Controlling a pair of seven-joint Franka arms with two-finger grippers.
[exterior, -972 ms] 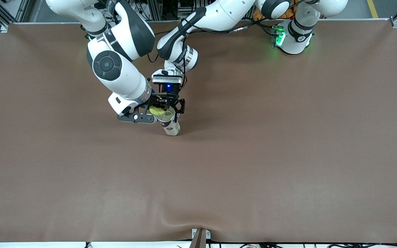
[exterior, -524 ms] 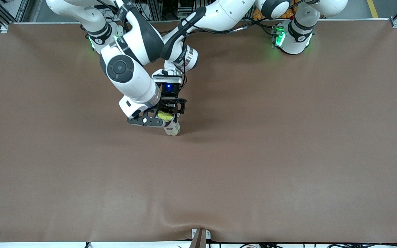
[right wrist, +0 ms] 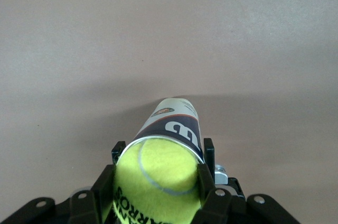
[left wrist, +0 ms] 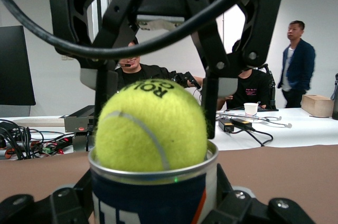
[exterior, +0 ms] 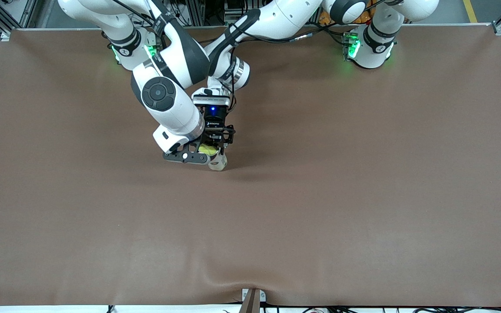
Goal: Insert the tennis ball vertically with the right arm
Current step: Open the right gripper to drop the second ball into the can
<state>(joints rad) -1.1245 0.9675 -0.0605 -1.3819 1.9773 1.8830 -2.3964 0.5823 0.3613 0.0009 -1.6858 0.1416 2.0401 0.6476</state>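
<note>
Ball [right wrist: 158, 176] first: I count one, yellow, seated in the open mouth of the can [exterior: 218, 162], its lower part inside the rim and its upper half proud of it. I count one can too. It stands upright on the brown table [exterior: 320, 195], toward the right arm's end and nearer the bases than the front camera.

The right gripper [right wrist: 157, 174] is straight above the can, pointing down, with a finger pressed to each flank of the ball, so it is clenched on the ball. Its arm rises from its base, folds at the elbow and drops its wrist over the can.

The left gripper [exterior: 218, 145] is at the can's wall, just below the rim. Its hand lies roughly level, since its wrist view looks flat across the can's mouth at the ball and the right gripper above it. Whether it is gripping the can or has let go I cannot tell.

The left arm reaches from its base across the table's width toward the right arm's end, so both of the two arms meet at the can.
</note>
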